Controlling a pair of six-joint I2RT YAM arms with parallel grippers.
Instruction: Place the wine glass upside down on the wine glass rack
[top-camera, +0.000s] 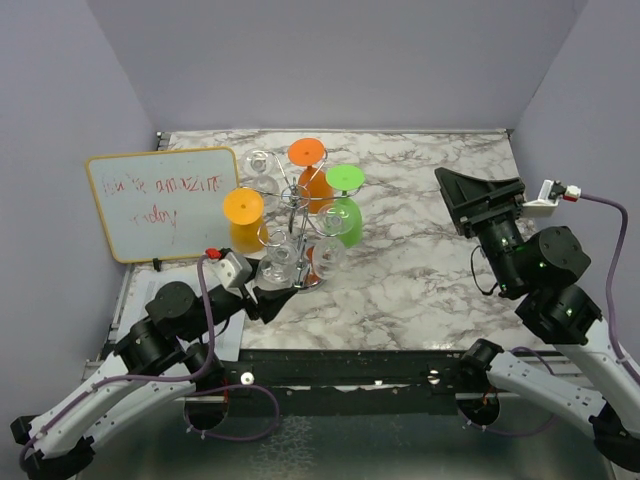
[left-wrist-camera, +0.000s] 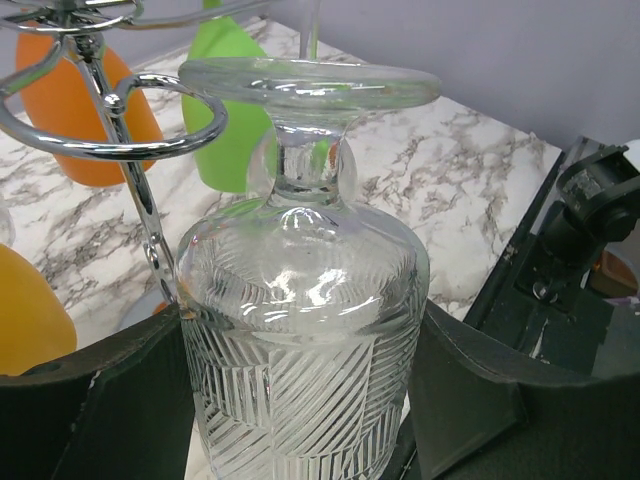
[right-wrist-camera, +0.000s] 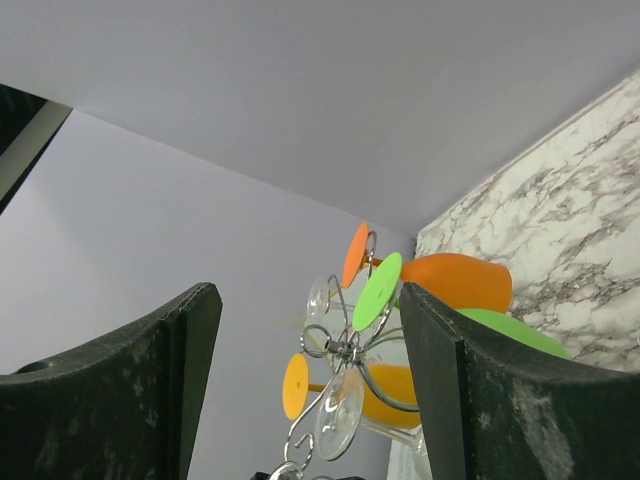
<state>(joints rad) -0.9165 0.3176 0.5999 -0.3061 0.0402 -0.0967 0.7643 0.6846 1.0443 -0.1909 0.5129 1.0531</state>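
1. Hanging is our step: the wine glass rack (top-camera: 297, 215) stands just ahead of the left pincer (left-wrist-camera: 300, 385), with coloured glasses (top-camera: 345, 215) on it.
2. The right pincer (right-wrist-camera: 305, 390) gapes wide and empty, well apart from the rack.
3. The left pincer clasps the wine glass (left-wrist-camera: 300, 290) by its bowl, upside down.
4. Next, we judge, the stem (left-wrist-camera: 300, 170) must slide left into the chrome loop (left-wrist-camera: 120, 150) just beside it.

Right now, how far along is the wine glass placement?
Done: coloured glasses already hang on the wine glass rack. In hand: the left gripper holds a clear wine glass upside down, its stem beside a chrome loop. Left: slide the stem in and release. The right gripper is open, empty.
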